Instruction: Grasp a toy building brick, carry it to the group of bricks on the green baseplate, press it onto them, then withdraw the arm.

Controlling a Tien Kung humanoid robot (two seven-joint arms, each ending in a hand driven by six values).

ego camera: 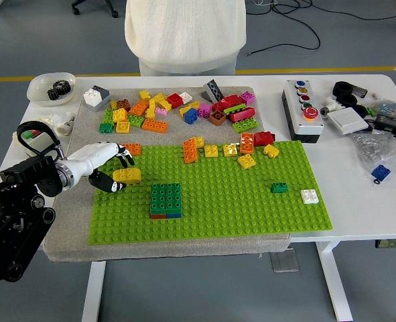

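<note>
A yellow brick (128,176) lies on the left edge of the green baseplate (238,201). My left hand (115,169), white with black fingertips, is open around the brick. Its thumb is at the brick's left end and its fingers (124,158) are spread just above and behind it, with a small gap. A green block group (165,199) with red and blue bricks under it stands on the plate to the right of the hand. A loose pile of bricks (177,111) lies behind the plate. My right arm is out of view.
A row of orange, yellow and red bricks (231,147) sits on the plate's far edge, with a small green brick (279,188) and a white one (309,196) at its right. A person (184,33) stands behind the table. A button box (303,107) is at the right.
</note>
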